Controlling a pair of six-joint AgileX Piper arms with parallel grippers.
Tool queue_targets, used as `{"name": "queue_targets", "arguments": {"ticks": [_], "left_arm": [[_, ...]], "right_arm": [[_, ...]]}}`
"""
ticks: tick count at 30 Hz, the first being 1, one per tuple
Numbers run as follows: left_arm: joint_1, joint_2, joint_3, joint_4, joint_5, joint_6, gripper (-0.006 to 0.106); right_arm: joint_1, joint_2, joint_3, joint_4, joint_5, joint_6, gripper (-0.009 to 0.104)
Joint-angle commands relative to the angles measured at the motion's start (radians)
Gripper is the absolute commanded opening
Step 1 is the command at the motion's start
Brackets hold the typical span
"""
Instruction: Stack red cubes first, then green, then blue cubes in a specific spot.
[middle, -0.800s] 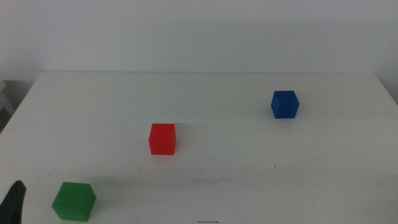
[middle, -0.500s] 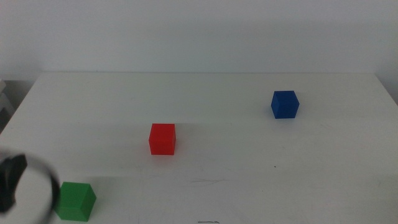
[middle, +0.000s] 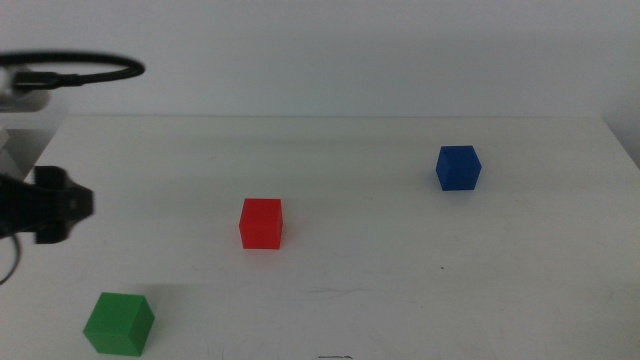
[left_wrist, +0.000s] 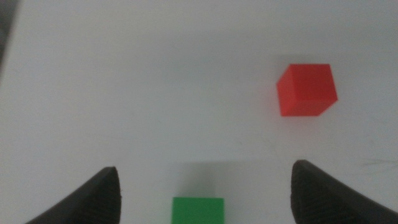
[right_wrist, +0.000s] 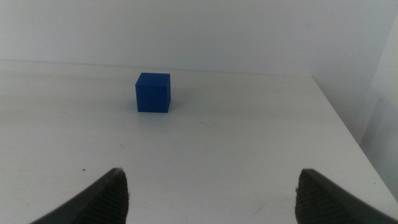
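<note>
Jaws wide, left gripper (left_wrist: 204, 186) now raised.

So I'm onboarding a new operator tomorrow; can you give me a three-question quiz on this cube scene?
1. True or false: the red cube already sits on the green cube.
2. Which cube lies farthest toward the table's back? A) red B) green C) blue cube
3. Fill in: the left gripper, jaws open, has the ____ cube showing between its jaws.

Key: 1 false; all three cubes stand apart on the table. 2 C. 3 green. The right gripper waits open, facing the blue cube.
</note>
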Motion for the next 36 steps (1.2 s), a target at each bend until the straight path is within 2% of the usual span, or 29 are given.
{"name": "queue_targets", "arguments": {"ticks": [1, 6, 12, 14, 19, 23, 30, 36], "left_arm": [[-0.004, 0.035, -0.039, -0.061, -0.074, -0.007, 0.094], [-0.004, 0.112, -0.117, -0.079, -0.057, 0.010, 0.094], [-0.035, 0.298, -0.312, -0.069, 0.171, -0.011, 0.094], [-0.080, 0.365, -0.370, -0.024, 0.193, -0.054, 0.094], [-0.250, 0.543, -0.511, 0.159, 0.212, -0.288, 0.094], [-0.327, 0.674, -0.617, 0.202, 0.267, -0.347, 0.094], [-0.387, 0.858, -0.708, 0.216, 0.288, -0.337, 0.094], [-0.387, 0.930, -0.742, 0.179, 0.254, -0.337, 0.094]], "right_arm": [[0.003, -0.015, -0.023, -0.013, -0.076, -0.009, 0.094], [0.003, -0.015, -0.023, -0.013, -0.076, -0.009, 0.094], [0.003, -0.015, -0.023, -0.013, -0.076, -0.009, 0.094], [0.003, -0.015, -0.023, -0.013, -0.076, -0.009, 0.094], [0.003, -0.015, -0.023, -0.013, -0.076, -0.009, 0.094], [0.003, -0.015, -0.023, -0.013, -0.076, -0.009, 0.094], [0.003, -0.015, -0.023, -0.013, -0.076, -0.009, 0.094], [0.003, -0.015, -0.023, -0.013, -0.076, -0.009, 0.094]]}}
